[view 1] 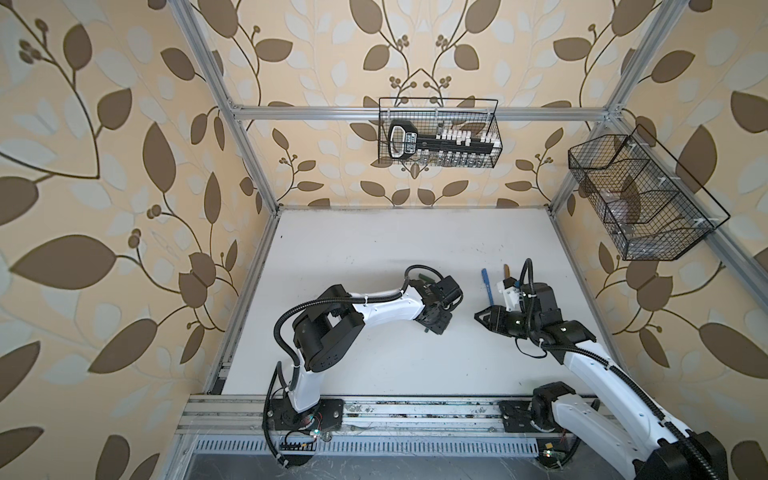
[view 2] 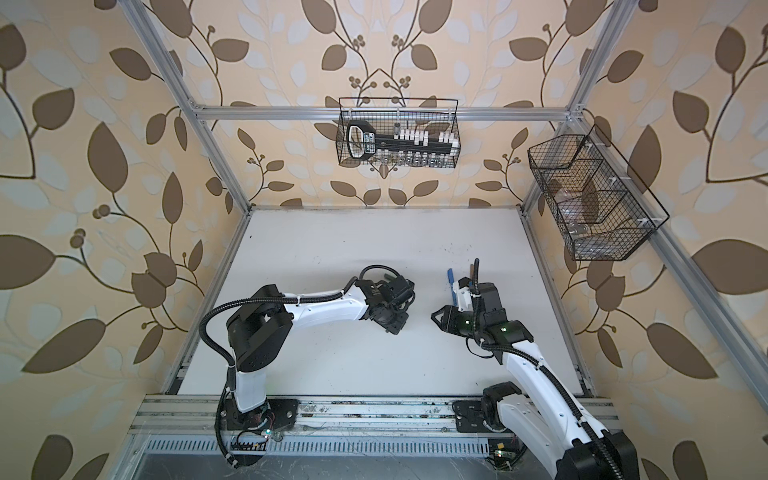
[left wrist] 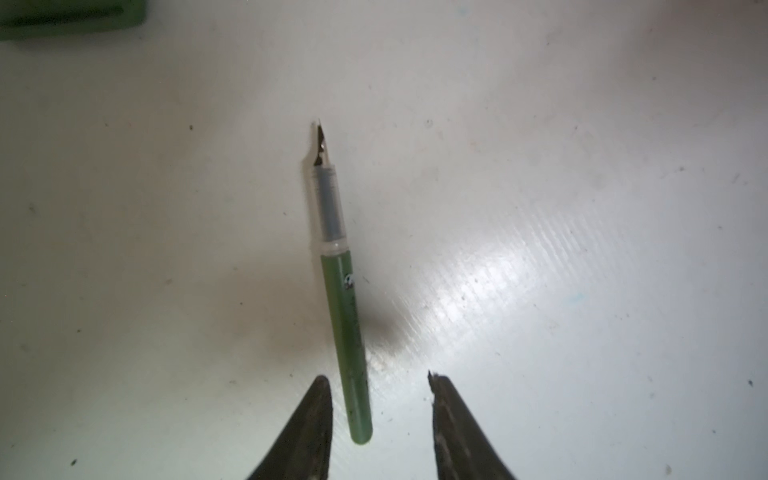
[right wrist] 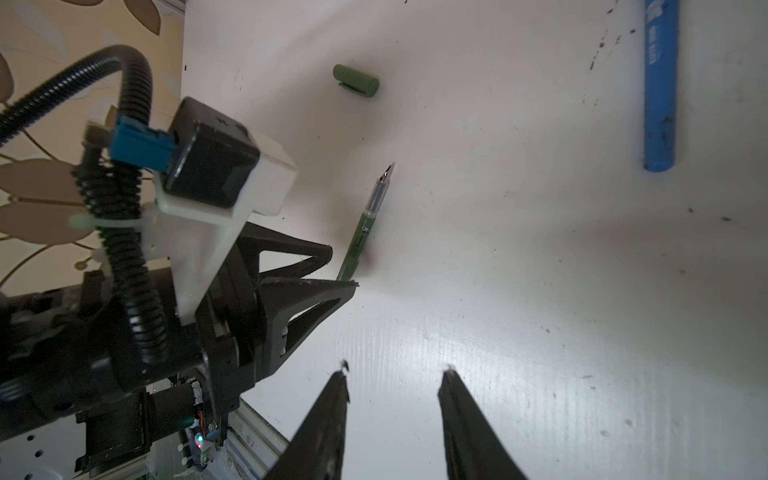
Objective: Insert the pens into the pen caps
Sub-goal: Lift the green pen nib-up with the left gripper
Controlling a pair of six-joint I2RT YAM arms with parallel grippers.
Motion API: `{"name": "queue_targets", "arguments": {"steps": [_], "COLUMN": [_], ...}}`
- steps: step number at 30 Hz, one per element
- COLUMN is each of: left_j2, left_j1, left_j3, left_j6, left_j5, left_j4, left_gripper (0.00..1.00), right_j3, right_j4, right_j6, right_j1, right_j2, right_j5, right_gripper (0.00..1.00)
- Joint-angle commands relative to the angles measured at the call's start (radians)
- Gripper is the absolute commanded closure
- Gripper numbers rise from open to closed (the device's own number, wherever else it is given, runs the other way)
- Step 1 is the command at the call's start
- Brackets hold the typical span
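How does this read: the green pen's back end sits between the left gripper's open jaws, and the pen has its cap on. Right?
Not quite: the green cap is off, lying apart on the table in the right wrist view. The left wrist view shows the green pen with a bare nib, its back end between the left gripper's open jaws.
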Motion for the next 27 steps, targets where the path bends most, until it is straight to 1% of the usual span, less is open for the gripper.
{"name": "queue_targets", "arguments": {"steps": [1, 4, 7, 14, 21, 27], "left_j2": [0.019, 0.016, 0.005, 0.012, 0.022, 0.027], "left_j1": [0.015, 0.015, 0.015, 0.015, 0.016, 0.015], "left_j3": [0.019, 0.004, -0.019, -0.040, -0.058, -0.055], "left_j6": [-0.067, -0.085, -0.108, -0.118, -0.118, -0.109], "left_j5": [0.007, 0.018, 0.002, 0.022, 0.006, 0.003], "left_j4": [-0.019, -0.018, -0.018, 0.008, 0.035, 0.044], "left_gripper": [0.63, 0.64, 0.64, 0.67, 0.74, 0.85], "right_j3": [-0.007, -0.003, -0.005, -0.006, -0.005, -0.009], "right_j4": [-0.001, -0.002, 0.007, 0.014, -0.012, -0.014], "right_j6": [-0.001, -0.001, 0.003, 0.006, -0.004, 0.004], "right_j1": [-0.004, -0.003, -0.004, -0.003, -0.005, -0.004], "right_j2": [-0.012, -0.013, -0.013, -0.011, -0.010, -0.001], "right_j5": [-0.017, -0.016, -0.014, -0.019, 0.010, 0.044], "right_gripper": [0.60, 0.60, 0.59, 0.57, 0.55, 0.53]}}
